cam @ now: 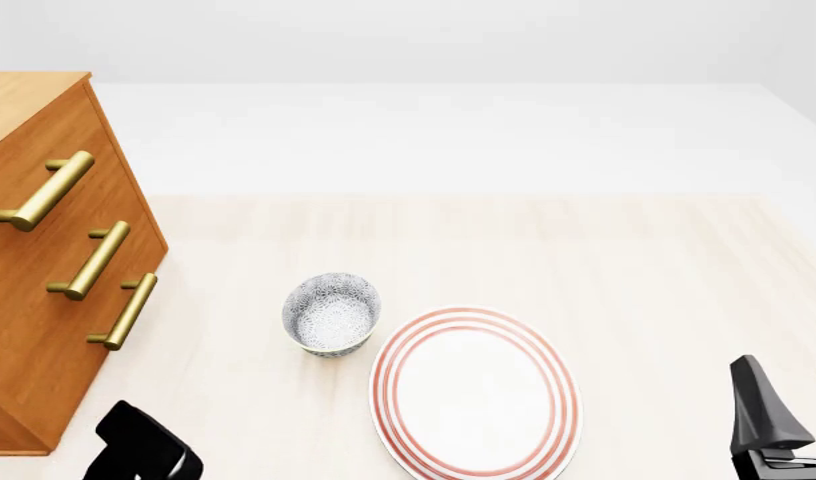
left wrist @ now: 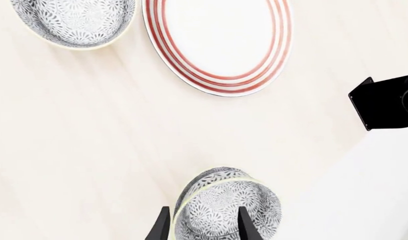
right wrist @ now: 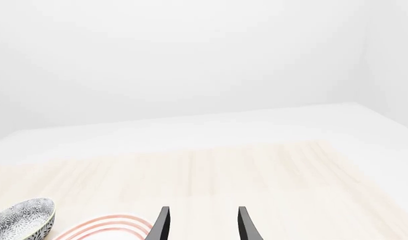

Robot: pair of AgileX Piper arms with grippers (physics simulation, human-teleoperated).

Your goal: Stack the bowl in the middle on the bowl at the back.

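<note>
The bowl in the middle (left wrist: 221, 210), small, deep and grey-speckled, shows only in the left wrist view. My left gripper (left wrist: 202, 209) is open at it: one fingertip (left wrist: 244, 215) lies over its paler inside, the other (left wrist: 162, 220) just outside its rim. The front view cuts off both this bowl and the left fingers, so only the left arm (cam: 148, 450) shows at the bottom left. The bowl at the back (cam: 331, 315) (left wrist: 74, 22) (right wrist: 20, 217), its twin, stands upright and empty on the table. My right gripper (cam: 791, 392) (right wrist: 202, 212) is open and empty at the near right.
A large white plate (cam: 475, 395) (left wrist: 217, 42) (right wrist: 110, 222) with red rings lies just right of the back bowl. A wooden dresser (cam: 48, 280) with brass handles stands along the table's left side. Part of the right arm (left wrist: 387, 102) shows black in the left wrist view.
</note>
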